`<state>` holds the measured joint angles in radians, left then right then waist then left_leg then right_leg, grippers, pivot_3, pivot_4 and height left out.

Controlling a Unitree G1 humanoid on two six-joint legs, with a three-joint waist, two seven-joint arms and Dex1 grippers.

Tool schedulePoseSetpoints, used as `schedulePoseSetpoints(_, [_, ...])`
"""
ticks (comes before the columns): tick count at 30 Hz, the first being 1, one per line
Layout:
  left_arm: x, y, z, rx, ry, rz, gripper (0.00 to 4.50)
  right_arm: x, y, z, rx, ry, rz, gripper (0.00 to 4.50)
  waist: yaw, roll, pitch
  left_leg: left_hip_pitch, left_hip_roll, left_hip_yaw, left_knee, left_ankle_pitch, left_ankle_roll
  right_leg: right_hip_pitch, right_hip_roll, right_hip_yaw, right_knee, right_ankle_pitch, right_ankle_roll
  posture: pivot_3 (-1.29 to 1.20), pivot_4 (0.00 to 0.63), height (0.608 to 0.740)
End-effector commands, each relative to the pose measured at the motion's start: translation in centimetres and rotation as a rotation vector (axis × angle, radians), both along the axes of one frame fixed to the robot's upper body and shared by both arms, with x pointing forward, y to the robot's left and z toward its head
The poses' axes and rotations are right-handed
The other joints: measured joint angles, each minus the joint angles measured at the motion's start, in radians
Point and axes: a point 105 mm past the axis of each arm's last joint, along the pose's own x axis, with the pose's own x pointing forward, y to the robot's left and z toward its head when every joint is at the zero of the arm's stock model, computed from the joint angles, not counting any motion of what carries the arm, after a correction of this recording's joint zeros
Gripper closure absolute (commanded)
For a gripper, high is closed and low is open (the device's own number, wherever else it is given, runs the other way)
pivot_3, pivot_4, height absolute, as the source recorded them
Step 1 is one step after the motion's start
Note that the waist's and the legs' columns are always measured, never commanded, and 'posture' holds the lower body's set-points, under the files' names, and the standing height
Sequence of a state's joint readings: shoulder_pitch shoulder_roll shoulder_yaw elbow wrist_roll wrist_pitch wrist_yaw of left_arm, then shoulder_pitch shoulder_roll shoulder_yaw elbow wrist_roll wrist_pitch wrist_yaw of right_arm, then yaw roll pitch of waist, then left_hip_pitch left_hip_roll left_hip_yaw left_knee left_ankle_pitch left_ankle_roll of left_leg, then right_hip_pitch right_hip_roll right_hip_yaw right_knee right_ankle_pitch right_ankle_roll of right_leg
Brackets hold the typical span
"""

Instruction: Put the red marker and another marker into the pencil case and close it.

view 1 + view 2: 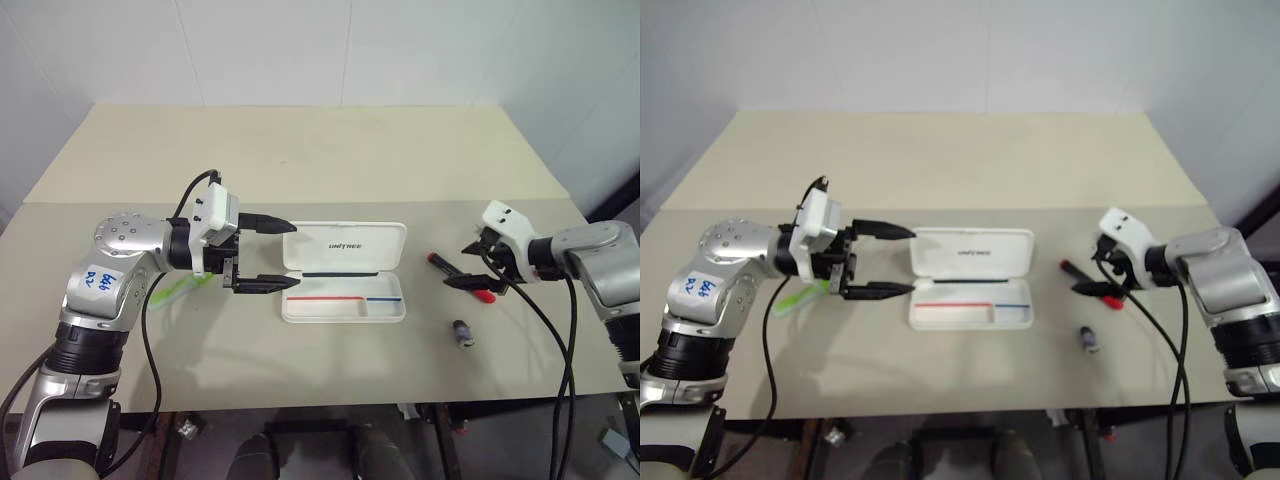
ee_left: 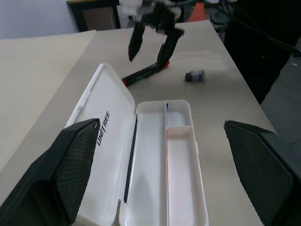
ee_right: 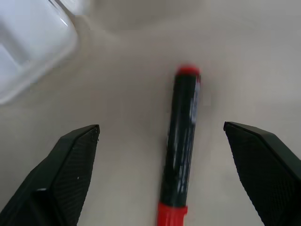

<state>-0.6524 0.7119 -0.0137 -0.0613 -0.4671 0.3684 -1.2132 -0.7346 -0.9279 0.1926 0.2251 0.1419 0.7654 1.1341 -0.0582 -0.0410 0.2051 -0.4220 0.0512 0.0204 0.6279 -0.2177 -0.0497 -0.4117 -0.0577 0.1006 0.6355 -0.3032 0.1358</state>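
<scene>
The white pencil case (image 1: 345, 247) lies open at mid-table, its lid laid flat beyond the tray, which holds nothing. My left gripper (image 1: 294, 257) hovers open at the case's left end, fingers pointing right along it. Right of the case the red marker (image 1: 437, 259) lies on the table, black in the middle with red ends. My right gripper (image 1: 462, 265) is open just above it, and in the right wrist view the red marker (image 3: 182, 150) lies between the spread fingers, untouched. The lime-green marker (image 1: 178, 291) lies on the table behind my left forearm, partly hidden.
A small grey cylindrical stub (image 1: 462, 333) lies near the front edge, close to the red marker. The table's front edge (image 1: 300, 410) runs just past the case. The far half of the tabletop (image 1: 300, 150) is bare up to the white wall.
</scene>
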Motion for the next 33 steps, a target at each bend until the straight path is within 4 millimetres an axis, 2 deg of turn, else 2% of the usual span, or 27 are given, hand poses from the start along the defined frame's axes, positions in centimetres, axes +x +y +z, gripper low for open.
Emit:
schedulePoseSetpoints(1, [-0.2, 0.4, 0.5, 0.002, -0.032, 0.004, 0.00, 0.2, -0.2, 0.1, -0.003, 0.025, -0.033, 0.02, 0.002, 0.000, 0.000, 0.000, 0.000, 0.000, 0.000, 0.000, 0.000, 0.000, 0.000, 0.000, 0.000, 0.000, 0.000, 0.00, 0.150, 0.740])
schedulePoseSetpoints(10, [-0.5, 0.7, 0.7, -0.003, -0.043, 0.025, 0.00, 0.2, -1.5, -2.4, -0.063, 0.105, -0.086, 0.02, 0.002, 0.000, 0.000, 0.000, 0.000, 0.000, 0.000, 0.000, 0.000, 0.000, 0.000, 0.000, 0.000, 0.000, 0.000, 0.00, 0.150, 0.740])
schedulePoseSetpoints(11, [-0.5, 0.7, 0.7, -0.004, -0.048, 0.027, 0.00, 0.4, -2.0, -2.8, -0.081, 0.111, -0.103, 0.41, 0.002, 0.000, 0.000, 0.000, 0.000, 0.000, 0.001, 0.000, 0.000, 0.001, 0.000, 0.000, 0.000, 0.000, 0.000, 0.00, 0.150, 0.740])
schedulePoseSetpoints(13, [-0.5, 0.7, 0.8, -0.007, -0.054, 0.029, 0.00, 0.6, -2.4, -3.1, -0.097, 0.119, -0.115, 0.91, 0.002, 0.000, 0.000, 0.000, 0.000, 0.000, 0.001, 0.000, 0.000, 0.001, 0.000, 0.000, 0.000, 0.000, 0.001, 0.00, 0.150, 0.740])
schedulePoseSetpoints(18, [-0.5, 0.7, 1.0, -0.007, -0.059, 0.033, 0.00, 1.1, -1.7, -2.7, -0.081, 0.103, -0.101, 2.75, 0.003, 0.000, 0.000, 0.000, 0.000, 0.000, 0.002, 0.000, 0.000, 0.002, 0.000, 0.000, -0.001, 0.001, 0.001, 0.00, 0.150, 0.740])
schedulePoseSetpoints(22, [-0.5, 0.7, 1.1, -0.007, -0.063, 0.037, 0.00, 1.2, -1.5, -2.6, -0.076, 0.098, -0.098, 3.92, 0.002, 0.000, 0.000, 0.000, 0.000, 0.000, 0.002, 0.000, 0.000, 0.002, 0.000, 0.000, -0.001, 0.001, 0.001, 0.00, 0.150, 0.740])
schedulePoseSetpoints(27, [-0.4, 0.8, 1.1, -0.004, -0.066, 0.040, 0.00, 1.8, -2.0, -1.7, -0.100, 0.048, -0.099, 3.94, 0.000, 0.000, 0.000, 0.001, 0.000, 0.000, 0.002, 0.000, 0.000, 0.002, 0.000, 0.000, -0.001, 0.001, 0.001, 0.00, 0.150, 0.740])
schedulePoseSetpoints(31, [-0.3, 1.1, 1.0, 0.005, -0.065, 0.046, 0.00, 1.9, -1.9, 0.7, -0.144, -0.037, -0.027, 3.94, 0.001, 0.001, 0.000, 0.000, -0.001, 0.000, 0.003, 0.000, 0.001, 0.002, 0.000, 0.001, -0.001, 0.001, 0.001, 0.00, 0.150, 0.740])
schedulePoseSetpoints(33, [-0.2, 1.4, 0.9, 0.010, -0.065, 0.053, 0.00, 1.3, -1.4, 1.6, -0.171, -0.053, 0.042, 3.94, 0.001, 0.001, 0.001, 0.000, -0.001, 0.001, 0.002, 0.000, 0.001, 0.001, 0.000, 0.001, -0.001, 0.001, 0.001, 0.00, 0.150, 0.740])
